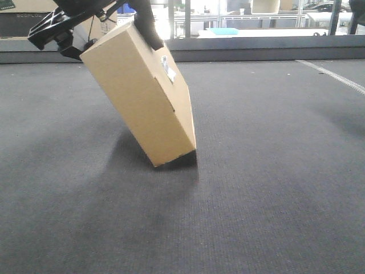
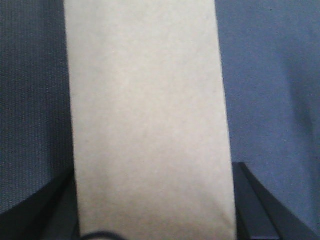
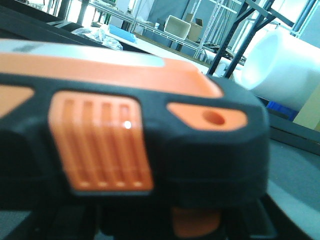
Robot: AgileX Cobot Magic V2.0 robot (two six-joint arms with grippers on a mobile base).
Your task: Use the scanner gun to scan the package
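Left pincer (image 2: 156,212) grips oblong cardboard package (image 1: 140,97) tilted on carpet (image 1: 274,188).

Brown package (image 1: 137,97) tilted on lower edge (top raised); orange-black scanner gun (image 3: 135,150)

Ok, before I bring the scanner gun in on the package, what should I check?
1. Hold on the package by the left gripper: ok, box between the jaws.
2. Clearance from the grey surface: not ok, box tilted, lower corner on it.
3. Exposure of the white label: ok, uncovered on the upturned side.
4. Right-side hold on the scanner gun: cannot tell, it fills that wrist view.
5. Aim at the label: cannot tell, scanner absent from front view.
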